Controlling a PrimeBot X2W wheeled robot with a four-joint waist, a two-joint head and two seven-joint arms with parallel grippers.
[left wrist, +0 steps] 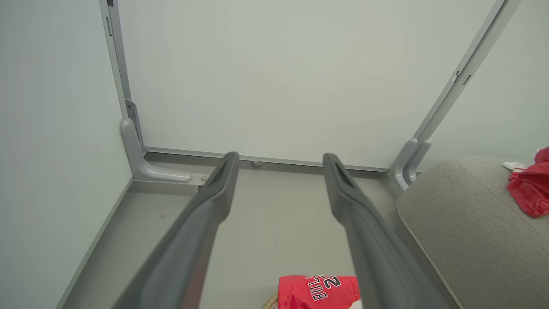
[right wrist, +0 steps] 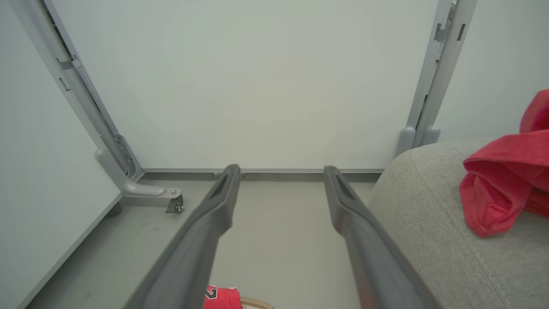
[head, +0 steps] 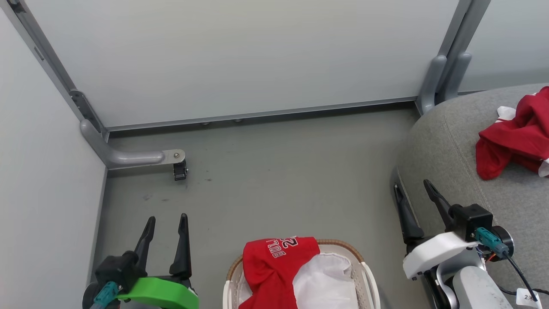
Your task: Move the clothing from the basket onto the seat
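Note:
A red garment printed "BULLS 23" hangs over the far rim of the cream basket at the bottom centre; it also peeks into the left wrist view and the right wrist view. A second red garment lies crumpled on the grey seat at the right, seen too in both wrist views. My left gripper hovers open left of the basket. My right gripper stands open beside the seat's edge. Both are empty.
White crinkly cloth fills the basket beside the garment. Pale partition panels wall in the grey floor at the back and left. A grey foot with a castor juts out at the back left; a post stands at the back right.

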